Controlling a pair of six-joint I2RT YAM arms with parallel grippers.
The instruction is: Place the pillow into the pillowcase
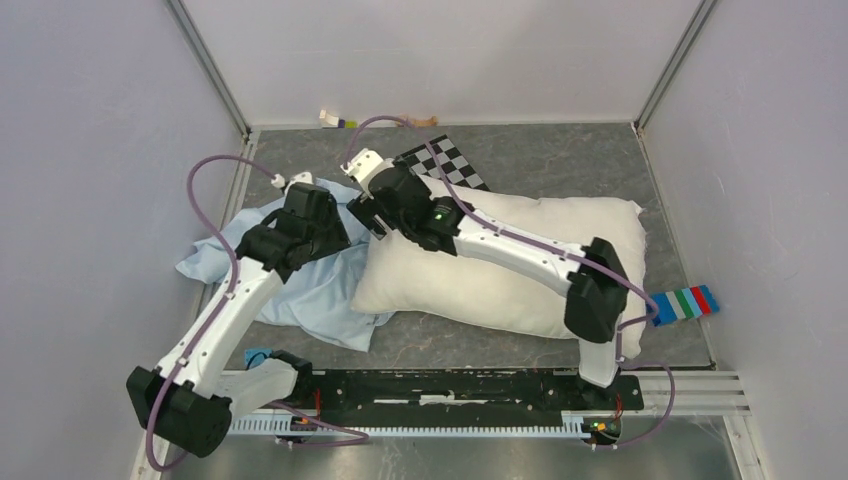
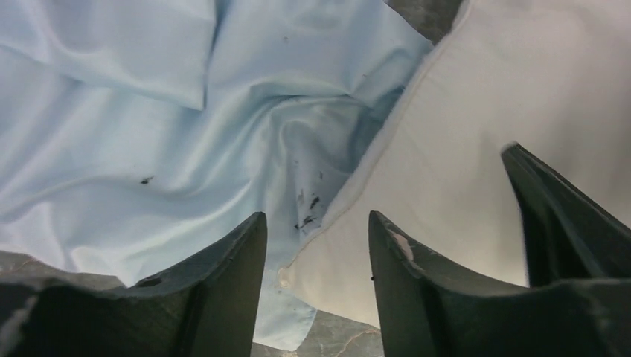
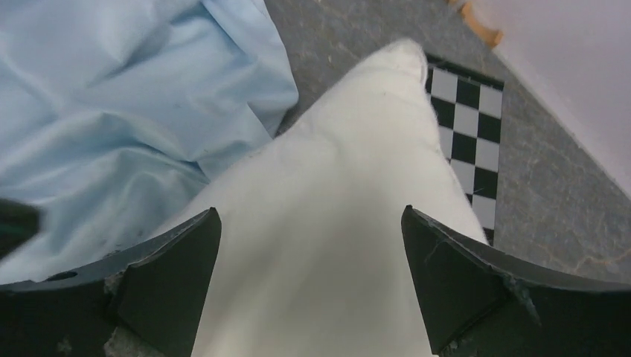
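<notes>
Cream-white and plump, the pillow (image 1: 520, 270) is laid flat on the grey table (image 1: 560, 160), its long axis running left to right across the top view, with the right end a little nearer the arms. None of it is seen inside the pillowcase (image 1: 300, 305), which is crumpled in pale blue folds just to the left and touches the pillow's left short edge. No open mouth of the pillowcase can be made out.

The coming move is judged to turn on this meeting line. The pillow lies to the right of the cloth, so its left end is what must be fed in, lengthwise, toward the left. Both grippers are gathered at that end. The right gripper (image 3: 309, 212) is held above the pillow's far left corner, jaws spread wide to either side of it and nothing gripped. The left gripper (image 2: 314, 219) is poised over the line where cloth and pillow meet, jaws parted about halfway, and nothing is seen pinched between them.

The left arm is reached forward and rightward over the pillowcase. The right arm is stretched leftward across the pillow, elbow raised above its right half. A checkerboard panel (image 1: 450, 165) is partly covered by the pillow's far edge
</notes>
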